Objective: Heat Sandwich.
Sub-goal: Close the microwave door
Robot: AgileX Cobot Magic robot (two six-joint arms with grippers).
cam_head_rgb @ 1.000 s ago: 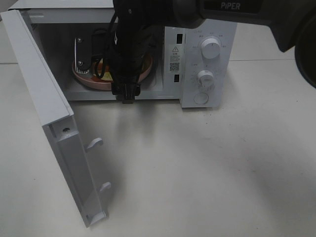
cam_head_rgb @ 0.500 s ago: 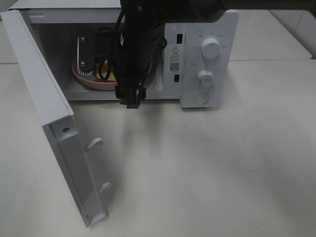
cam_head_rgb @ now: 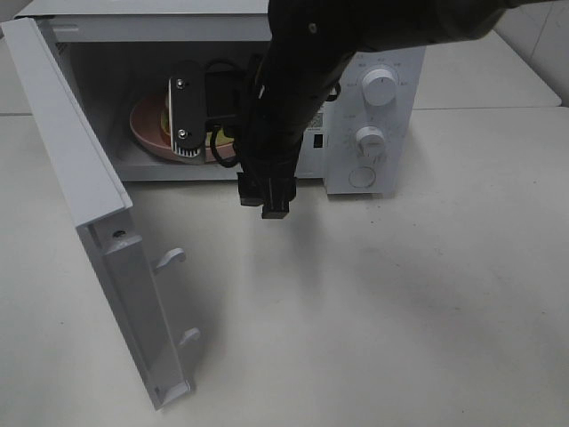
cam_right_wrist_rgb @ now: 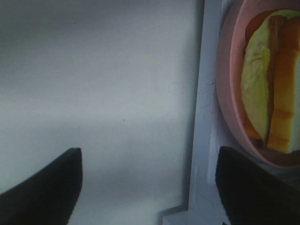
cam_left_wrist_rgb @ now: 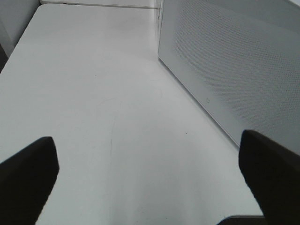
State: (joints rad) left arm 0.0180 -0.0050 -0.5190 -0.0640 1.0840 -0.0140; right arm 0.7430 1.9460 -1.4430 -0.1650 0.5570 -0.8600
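No legible text (microwave panel (cam_head_rgb: 402, 116) markings too small).

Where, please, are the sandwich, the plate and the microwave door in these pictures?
sandwich (cam_right_wrist_rgb: 257, 79), right wrist view, on its pale yellow top.
plate (cam_right_wrist_rgb: 229, 108), right wrist view, on its pink rim.
door (cam_head_rgb: 133, 294), exterior high view, on its inner face.

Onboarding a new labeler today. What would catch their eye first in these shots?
The black right arm cutting across the front of the white microwave dominates the high view, next to the door swung wide open on the left. Inside the cavity sits a pink plate carrying the sandwich, clearest in the right wrist view.
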